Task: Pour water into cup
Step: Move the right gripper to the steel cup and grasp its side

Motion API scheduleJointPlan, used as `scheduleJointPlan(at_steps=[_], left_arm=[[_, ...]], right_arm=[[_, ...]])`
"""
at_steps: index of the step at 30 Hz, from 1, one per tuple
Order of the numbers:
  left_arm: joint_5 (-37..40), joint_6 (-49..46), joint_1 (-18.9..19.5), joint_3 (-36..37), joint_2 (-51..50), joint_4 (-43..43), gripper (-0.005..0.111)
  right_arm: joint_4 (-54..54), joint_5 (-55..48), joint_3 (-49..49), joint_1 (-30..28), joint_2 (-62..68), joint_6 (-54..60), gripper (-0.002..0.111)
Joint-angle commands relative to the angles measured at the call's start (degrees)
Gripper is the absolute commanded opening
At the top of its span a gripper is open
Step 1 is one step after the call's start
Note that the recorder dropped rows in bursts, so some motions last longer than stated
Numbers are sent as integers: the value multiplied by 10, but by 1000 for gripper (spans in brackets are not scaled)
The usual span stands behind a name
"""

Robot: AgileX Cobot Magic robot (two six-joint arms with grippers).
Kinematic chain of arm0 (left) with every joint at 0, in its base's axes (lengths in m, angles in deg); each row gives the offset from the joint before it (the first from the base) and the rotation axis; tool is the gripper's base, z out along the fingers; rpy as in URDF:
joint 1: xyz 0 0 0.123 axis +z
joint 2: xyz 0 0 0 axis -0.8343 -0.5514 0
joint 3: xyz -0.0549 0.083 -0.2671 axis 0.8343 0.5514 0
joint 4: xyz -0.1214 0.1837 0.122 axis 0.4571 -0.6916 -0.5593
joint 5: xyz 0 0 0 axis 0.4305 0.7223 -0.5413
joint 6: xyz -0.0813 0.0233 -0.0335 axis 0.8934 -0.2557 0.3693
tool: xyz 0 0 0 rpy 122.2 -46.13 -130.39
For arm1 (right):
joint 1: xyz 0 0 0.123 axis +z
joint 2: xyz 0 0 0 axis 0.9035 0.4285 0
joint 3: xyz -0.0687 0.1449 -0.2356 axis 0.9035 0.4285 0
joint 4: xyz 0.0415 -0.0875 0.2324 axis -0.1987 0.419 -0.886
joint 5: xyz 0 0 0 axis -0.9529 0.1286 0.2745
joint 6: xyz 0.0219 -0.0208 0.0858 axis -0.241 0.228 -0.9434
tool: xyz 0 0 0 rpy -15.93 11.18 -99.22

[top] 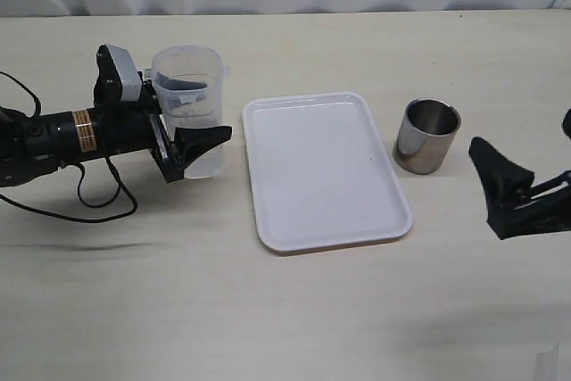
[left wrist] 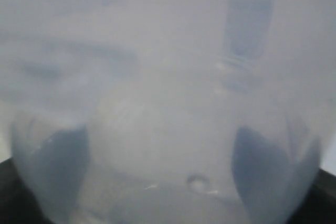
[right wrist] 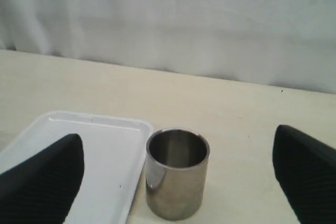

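The steel cup (top: 428, 136) stands upright on the table just right of the tray; in the right wrist view it (right wrist: 176, 177) looks empty. My right gripper (top: 510, 195) is open and empty, a short way from the cup on its right, with the cup in line between the fingers (right wrist: 177, 140). My left gripper (top: 189, 118) is shut on a translucent plastic container (top: 189, 104) that stands upright left of the tray. The container fills the left wrist view (left wrist: 168, 77), with both fingers (left wrist: 262, 171) dark behind its wall. A little clear water with a bubble (left wrist: 197, 183) lies at its bottom.
A white rectangular tray (top: 326, 167) lies between container and cup, also in the right wrist view (right wrist: 100, 145). A black cable (top: 98, 202) loops on the table by the left arm. A pale curtain hangs behind the table's far edge.
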Motion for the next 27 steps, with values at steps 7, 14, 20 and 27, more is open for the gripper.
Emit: scheduleJointPlan(at_steps=[7,14,20,27], left_arm=[[-5,-2,-1,-4,-1,6,0],[-5,-2,-1,-4,-1,6,0],[-5,-2,-1,-4,-1,6,0],[-5,-2,-1,-4,-1,6,0]], right_arm=[[7,39,-113,1,290,22,99],[26,61,-158,1,376,27,99],[0,64,-186,1,418,53,99],[-8,67,-211,1,442,66,99]])
